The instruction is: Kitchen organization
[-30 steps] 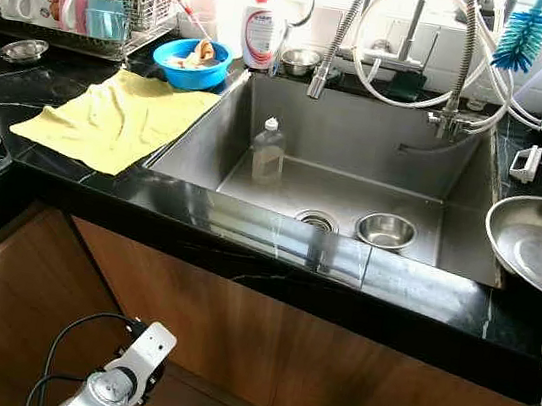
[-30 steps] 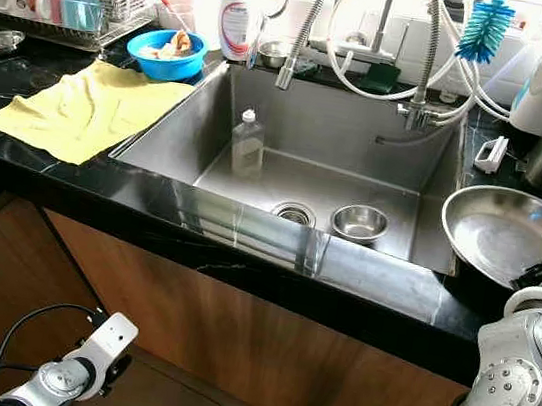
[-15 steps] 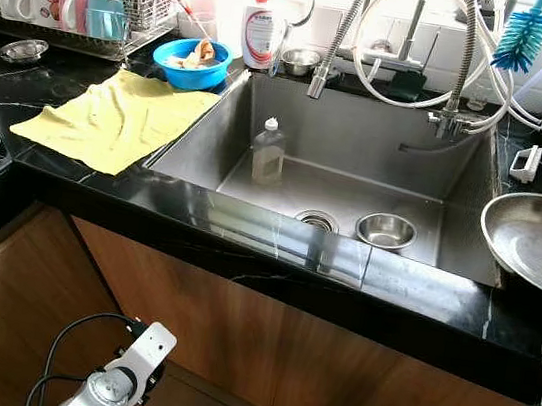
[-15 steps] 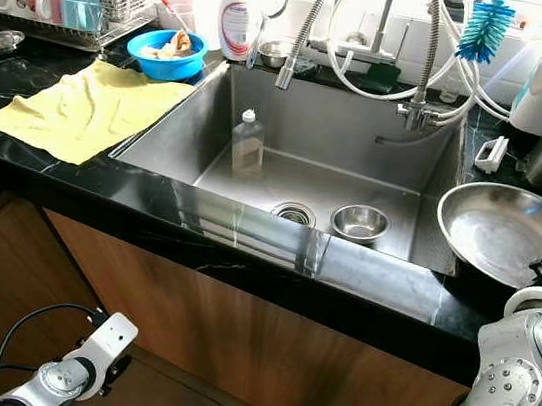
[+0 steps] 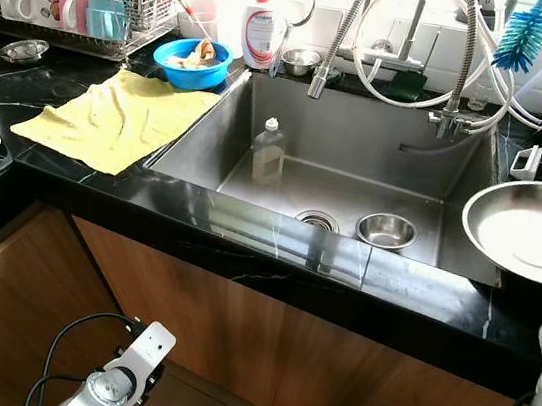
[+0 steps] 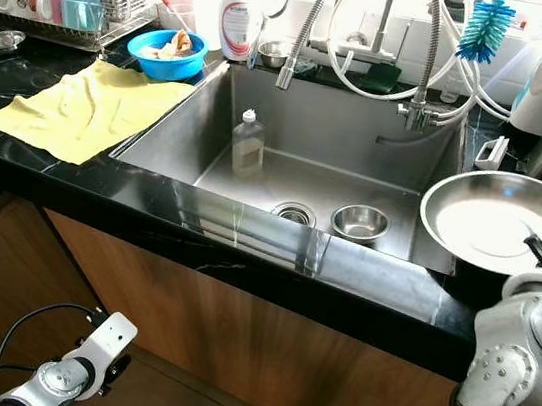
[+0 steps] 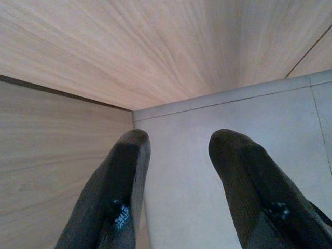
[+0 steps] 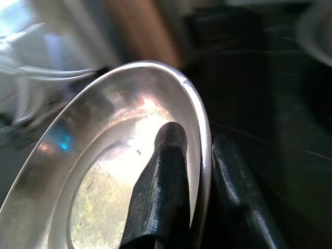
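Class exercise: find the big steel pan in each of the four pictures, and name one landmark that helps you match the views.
Left eye view: pan at the right edge, over the counter beside the sink.
Right eye view: pan at right, nearer the middle.
Left wrist view: not in it.
Right wrist view: pan's rim pinched in the right pincer.
Landmark: small bowl in the sink.

Sink [image 5: 262, 126] basin: centre and right rear floor open. Obstacles inside: soap bottle [image 5: 268, 151] upright at left, small steel bowl [image 5: 385, 229] near front right, beside drain [image 5: 317, 220]. Overhead access restricted by sprayer hose [image 5: 340, 36] and looped white hoses [image 5: 415, 42]. Left surface [image 5: 5, 85] covered by yellow cloth [image 5: 112, 115]. Right side blocked by large steel bowl [image 6: 496, 222] w/ right tool [image 8: 199, 166] pinching rim.
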Tool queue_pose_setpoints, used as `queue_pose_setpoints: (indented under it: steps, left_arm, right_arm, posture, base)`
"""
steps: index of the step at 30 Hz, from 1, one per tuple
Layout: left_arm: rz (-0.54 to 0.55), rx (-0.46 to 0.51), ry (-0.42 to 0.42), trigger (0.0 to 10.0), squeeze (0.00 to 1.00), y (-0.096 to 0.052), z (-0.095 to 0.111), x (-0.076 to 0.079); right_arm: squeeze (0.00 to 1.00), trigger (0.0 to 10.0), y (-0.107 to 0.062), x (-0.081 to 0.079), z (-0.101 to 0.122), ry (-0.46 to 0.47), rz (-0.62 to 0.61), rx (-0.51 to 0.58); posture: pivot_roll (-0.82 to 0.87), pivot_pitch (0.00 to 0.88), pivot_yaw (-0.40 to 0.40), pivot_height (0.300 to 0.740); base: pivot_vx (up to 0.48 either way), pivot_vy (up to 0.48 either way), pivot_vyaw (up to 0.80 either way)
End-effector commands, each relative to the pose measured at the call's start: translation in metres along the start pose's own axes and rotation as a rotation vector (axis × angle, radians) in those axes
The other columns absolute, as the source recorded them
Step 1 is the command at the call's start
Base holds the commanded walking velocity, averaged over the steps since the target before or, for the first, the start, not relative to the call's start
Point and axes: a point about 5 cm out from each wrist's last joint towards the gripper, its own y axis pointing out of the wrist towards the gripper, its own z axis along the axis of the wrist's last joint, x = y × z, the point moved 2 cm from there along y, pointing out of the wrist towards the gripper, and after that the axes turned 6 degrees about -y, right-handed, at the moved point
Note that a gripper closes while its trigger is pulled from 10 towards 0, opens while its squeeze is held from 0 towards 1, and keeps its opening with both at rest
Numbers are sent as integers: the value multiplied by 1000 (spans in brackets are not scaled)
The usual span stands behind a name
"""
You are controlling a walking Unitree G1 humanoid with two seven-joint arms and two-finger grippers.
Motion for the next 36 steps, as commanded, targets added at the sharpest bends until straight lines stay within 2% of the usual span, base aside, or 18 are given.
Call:
queue_pose_setpoints:
  steps: [1, 2, 3, 7, 10, 11, 12, 13, 16, 17, 20, 24, 27, 29, 36]
  left_arm:
    - [11, -9, -4, 10000, 0, -1, -3, -4]
    - [12, -10, -4, 10000, 0, -1, -3, -4]
    - [13, -10, -5, 10000, 0, -1, -3, -4]
    - [15, -9, -7, 10000, 0, -1, -3, -4]
    - [16, -7, -10, 10000, 0, -1, -3, -3]
    - [16, -7, -12, 10000, 0, -1, -3, -3]
    - [16, -7, -12, 10000, 0, -1, -3, -3]
    - [17, -6, -15, 10000, 0, -1, -3, -2]
    - [17, -4, -17, 10000, 0, -1, -2, -2]
    - [17, -4, -17, 10000, 0, -1, -2, -2]
    - [19, -1, -21, 10000, 0, 0, -1, -2]
    - [24, 3, -28, 10000, 0, 0, 0, -2]
    - [28, 7, -36, 10000, 0, 0, 1, -2]
    - [30, 11, -42, 10000, 0, 0, 2, -2]
    - [34, 16, -51, 10000, 0, 1, 3, -2]
  right_arm:
    - [0, 6784, 1, -17, 7, -42, 78, 41]
    - [0, 10000, 1, -20, 9, -75, 88, 57]
    - [0, 10000, 2, -29, 13, -112, 125, 84]
    - [0, 10000, 5, -46, 10, -131, 199, 83]
    - [0, 10000, 7, -60, 5, -191, 284, 83]
    - [0, 10000, 8, -71, 3, -231, 347, 86]
    - [0, 10000, 8, -71, 3, -231, 347, 86]
    - [0, 10000, 11, -82, 0, -286, 393, 98]
    - [0, 10000, 15, -96, -3, -358, 462, 120]
    - [0, 10000, 15, -96, -3, -358, 462, 120]
    - [0, 10000, 23, -112, -12, -472, 555, 125]
    - [0, 10000, 29, -119, -18, -524, 594, 130]
    - [0, 10000, 38, -121, -29, -643, 603, 124]
    - [0, 10000, 46, -116, -36, -728, 576, 123]
    - [0, 10000, 55, -106, -47, -765, 558, 65]
  posture:
    - [-76, 0, 52, 740]
    - [-75, 0, 51, 740]
    - [-74, 0, 49, 740]
    - [-71, 0, 46, 740]
    - [-70, 0, 44, 740]
    - [-69, 0, 43, 740]
    - [-69, 0, 43, 740]
    - [-70, 0, 41, 740]
    - [-70, 0, 40, 740]
    - [-70, 0, 40, 740]
    - [-71, 0, 38, 740]
    - [-66, 0, 35, 740]
    - [-67, 0, 35, 740]
    - [-62, 0, 30, 740]
    - [-57, 0, 26, 740]
  base:
    - [0, 0, 0]
    - [0, 0, 0]
    - [0, 0, 0]
    - [0, 0, 0]
    - [0, 0, 0]
    - [0, 0, 0]
    - [0, 0, 0]
    - [0, 0, 0]
    - [0, 0, 0]
    - [0, 0, 0]
    - [0, 0, 0]
    - [0, 0, 0]
    - [0, 0, 0]
    - [0, 0, 0]
    - [0, 0, 0]
